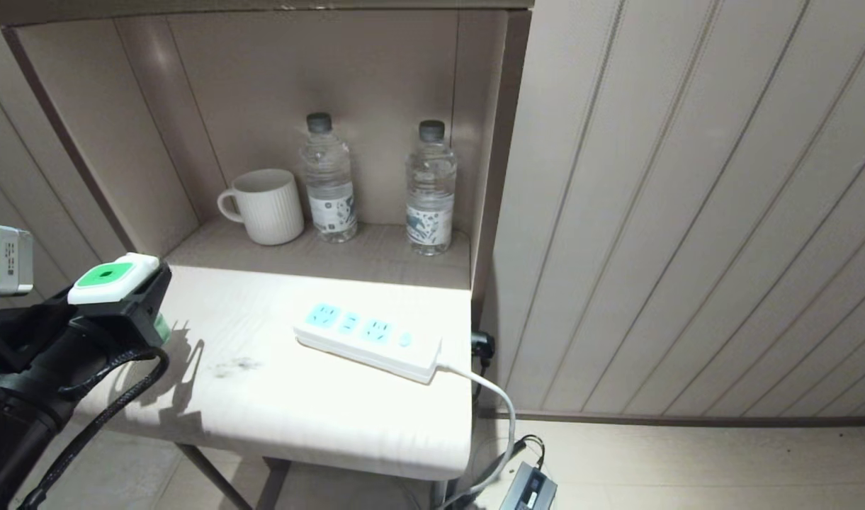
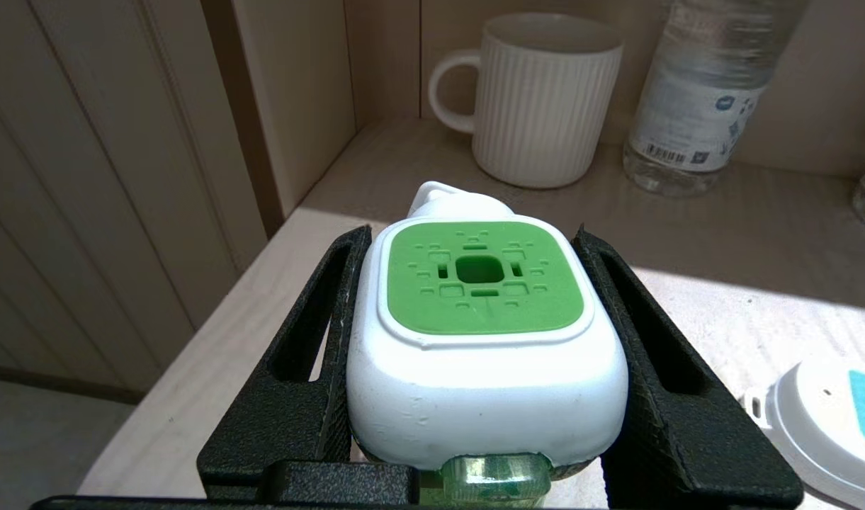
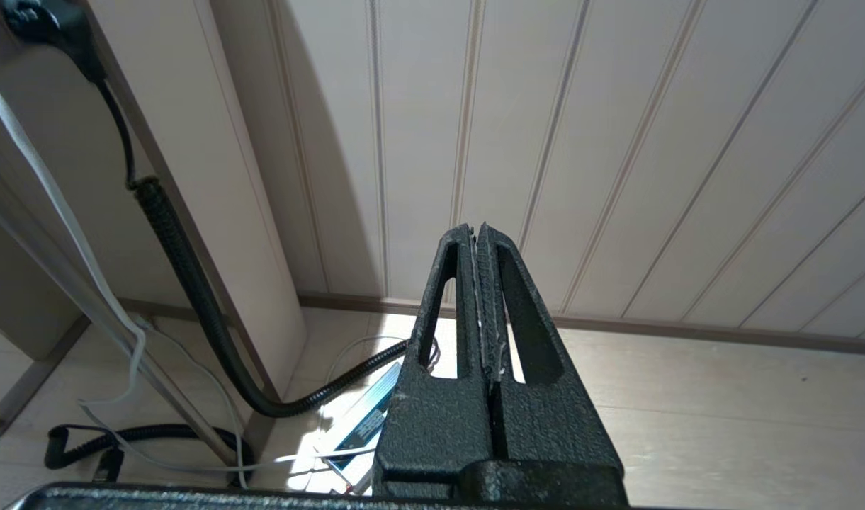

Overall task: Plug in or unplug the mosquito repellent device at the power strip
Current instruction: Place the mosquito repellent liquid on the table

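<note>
Misalignment is the main risk from here: the small green-and-white plastic mosquito repellent device (image 2: 485,333) sits clamped between the black fingers (image 2: 312,368) of the left gripper (image 1: 124,297), and its prongs are hidden in every view, so I cannot tell how they are turned relative to the sockets. If they meet the light-blue socket faces off-angle, the long white plastic power strip (image 1: 368,341), which lies loose on the pale bench (image 1: 276,404), would likely skid toward its white cord (image 1: 485,389) rather than accept the plug. A push that is not straight could also twist the smooth rounded head in the grip; only its sides are pinched, with the translucent green liquid bottle (image 2: 494,480) tucked at the gripper's base.

The device is held at the bench's left edge, well apart from the power strip, which lies near the right edge. Behind, in the alcove, stand a ribbed white ceramic mug (image 1: 266,205) and two clear plastic water bottles (image 1: 327,177), near enough to be knocked by a wide swing. The right gripper (image 3: 483,297) hangs low by the panelled wall, fingers pressed together and empty.
</note>
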You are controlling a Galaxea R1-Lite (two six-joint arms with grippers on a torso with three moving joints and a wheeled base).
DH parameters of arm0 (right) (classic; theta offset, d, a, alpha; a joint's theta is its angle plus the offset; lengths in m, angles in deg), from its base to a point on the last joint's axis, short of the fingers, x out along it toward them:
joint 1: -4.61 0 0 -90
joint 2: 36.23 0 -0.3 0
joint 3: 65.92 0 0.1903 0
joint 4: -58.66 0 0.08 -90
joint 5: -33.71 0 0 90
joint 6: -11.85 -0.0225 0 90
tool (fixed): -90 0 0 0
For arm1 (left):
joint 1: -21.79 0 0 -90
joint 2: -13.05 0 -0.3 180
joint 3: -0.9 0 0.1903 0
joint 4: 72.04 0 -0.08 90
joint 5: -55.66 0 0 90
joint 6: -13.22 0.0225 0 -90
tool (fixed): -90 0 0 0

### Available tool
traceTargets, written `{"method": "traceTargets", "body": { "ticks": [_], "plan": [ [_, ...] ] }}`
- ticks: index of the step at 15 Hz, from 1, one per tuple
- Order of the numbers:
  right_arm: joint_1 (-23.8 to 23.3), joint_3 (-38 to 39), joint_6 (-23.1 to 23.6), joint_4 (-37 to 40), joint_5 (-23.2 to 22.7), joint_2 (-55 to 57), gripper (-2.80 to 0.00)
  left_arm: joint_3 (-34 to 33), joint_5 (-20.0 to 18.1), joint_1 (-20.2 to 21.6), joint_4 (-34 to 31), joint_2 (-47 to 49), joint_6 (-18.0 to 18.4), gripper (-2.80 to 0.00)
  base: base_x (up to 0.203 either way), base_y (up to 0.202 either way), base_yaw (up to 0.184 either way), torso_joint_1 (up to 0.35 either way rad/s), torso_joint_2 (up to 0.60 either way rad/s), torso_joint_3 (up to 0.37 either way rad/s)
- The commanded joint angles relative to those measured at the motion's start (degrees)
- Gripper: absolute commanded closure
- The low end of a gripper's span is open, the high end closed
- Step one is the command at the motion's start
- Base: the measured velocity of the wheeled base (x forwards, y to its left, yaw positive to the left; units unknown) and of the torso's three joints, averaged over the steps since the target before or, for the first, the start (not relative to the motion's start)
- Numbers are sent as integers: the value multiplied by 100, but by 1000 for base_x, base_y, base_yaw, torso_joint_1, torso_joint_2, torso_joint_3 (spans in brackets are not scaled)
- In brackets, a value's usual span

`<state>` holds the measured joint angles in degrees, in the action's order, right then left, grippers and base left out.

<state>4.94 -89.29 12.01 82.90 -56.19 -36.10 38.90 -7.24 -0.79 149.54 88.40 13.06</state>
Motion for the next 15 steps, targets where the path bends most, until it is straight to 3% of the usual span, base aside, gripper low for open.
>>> {"method": "traceTargets", "body": {
  "ticks": [1,5,15],
  "plan": [
    [2,0,2,0,-1,13,0,252,21,-1,44,173,-9,0,0,0,0,-168,466,286],
    [2,0,2,0,-1,13,0,629,192,-1,36,420,5,0,0,0,0,-121,354,228],
    [2,0,2,0,-1,13,0,998,190,8,132,1158,-72,0,0,0,0,-6,20,14]
  ]
}}
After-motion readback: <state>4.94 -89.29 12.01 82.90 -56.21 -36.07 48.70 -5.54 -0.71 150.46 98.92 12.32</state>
